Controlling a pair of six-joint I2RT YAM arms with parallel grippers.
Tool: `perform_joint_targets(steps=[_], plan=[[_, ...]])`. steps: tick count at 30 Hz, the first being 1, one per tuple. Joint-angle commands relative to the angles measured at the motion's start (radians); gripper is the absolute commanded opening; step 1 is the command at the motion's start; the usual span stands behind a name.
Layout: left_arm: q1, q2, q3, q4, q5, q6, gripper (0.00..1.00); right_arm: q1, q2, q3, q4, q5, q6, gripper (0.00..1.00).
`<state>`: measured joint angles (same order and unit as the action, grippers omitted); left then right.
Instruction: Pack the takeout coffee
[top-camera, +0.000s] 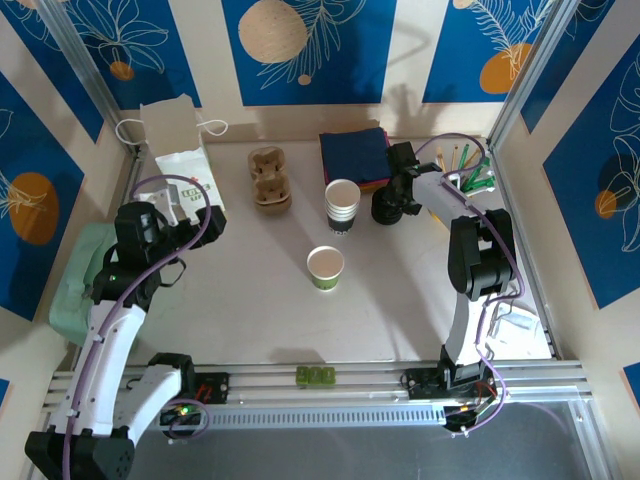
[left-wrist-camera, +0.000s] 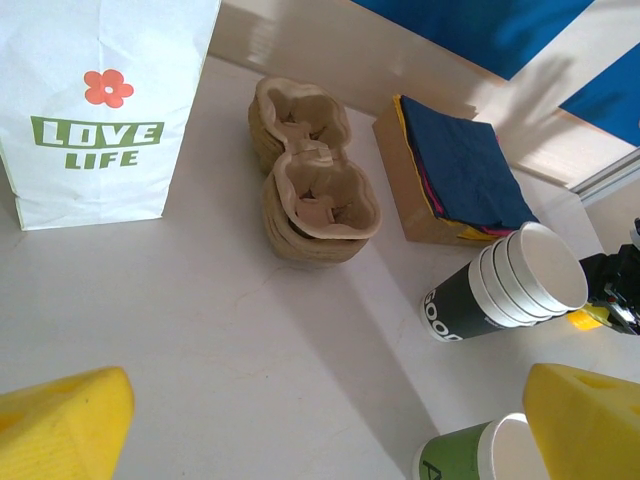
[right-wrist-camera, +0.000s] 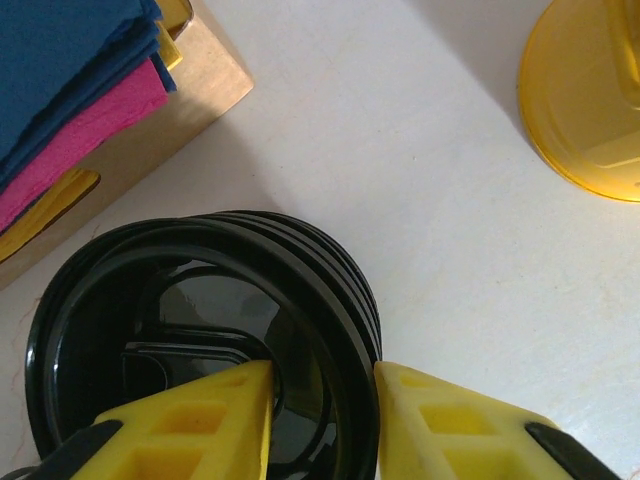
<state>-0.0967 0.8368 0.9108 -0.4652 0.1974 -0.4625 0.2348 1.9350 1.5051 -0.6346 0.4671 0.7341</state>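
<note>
View from above of a pale, smooth desk (top-camera: 230, 300) with two robot arms mounted at its near edge.

The takeout cup (top-camera: 325, 267) stands upright and lidless near the middle of the desk. It is a small paper cup, white inside, with a green band around its lower part.

The cup is well apart from the right gripper (right-wrist-camera: 323, 385), which is lowered over a pile of black lids (right-wrist-camera: 200, 300) at the far right of the desk. The cup sits nearer the arm bases and to the left of that pile.

The lids are round, glossy plastic, nested together with ridged rims. In the right wrist view, the gripper's two yellow plastic fingers (right-wrist-camera: 450, 425), moulded with hollow cells, straddle the rim of the pile. One finger is inside the top lid's recess and the other is outside. The jaws are narrowed, but I cannot tell whether they actually pinch the lid.

The left gripper (left-wrist-camera: 325, 430) is released and spread wide above bare desk. In its wrist view the takeout cup stands just beside one yellow finger, at the lower right.

- **Stack of white cups** (top-camera: 342, 205): paper with a dark sleeve, standing just left of the lids.
- **Cup carrier** (left-wrist-camera: 310, 180): moulded brown pulp with rounded wells.
- **Paper bag** (left-wrist-camera: 100, 110): white and upright, printed "LOVE LIFE".
- **Napkins** (left-wrist-camera: 460, 160): folded blue, pink and yellow, lying in a cardboard tray.
</note>
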Motion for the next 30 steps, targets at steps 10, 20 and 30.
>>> perform_joint_targets(steps=[10,20,30], plan=[[-0.005,-0.013,0.000,-0.013,-0.011,0.018,0.99,-0.004,0.018,-0.020,0.024,-0.043,0.019,0.25],[-0.003,-0.011,-0.006,-0.008,-0.006,0.008,0.99,-0.006,-0.009,-0.025,0.025,-0.075,0.016,0.16],[-0.004,-0.013,-0.007,-0.008,-0.003,0.004,0.99,-0.009,-0.078,-0.030,0.003,-0.098,0.008,0.13]])
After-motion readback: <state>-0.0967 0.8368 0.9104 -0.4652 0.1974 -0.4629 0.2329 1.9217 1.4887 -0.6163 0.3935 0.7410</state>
